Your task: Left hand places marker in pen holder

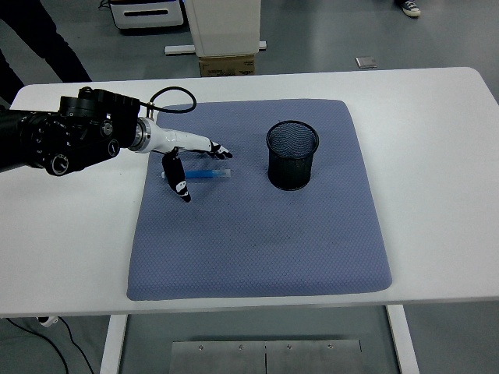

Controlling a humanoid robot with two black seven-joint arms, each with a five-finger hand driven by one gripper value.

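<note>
Left hand (pixel 189 159) spread open over one blue marker (pixel 204 175), thumb crossing it near its left end, nothing gripped, one black mesh pen holder (pixel 293 155) on blue mat (pixel 257 234)

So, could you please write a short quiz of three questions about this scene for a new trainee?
1. True or false: the blue marker is already inside the black mesh pen holder.
2. The left hand is: A) over the marker B) in the holder C) off the grey-blue mat.
3. Fill in: the marker lies ____ on the mat.

Key: 1 false; 2 A; 3 flat.
</note>
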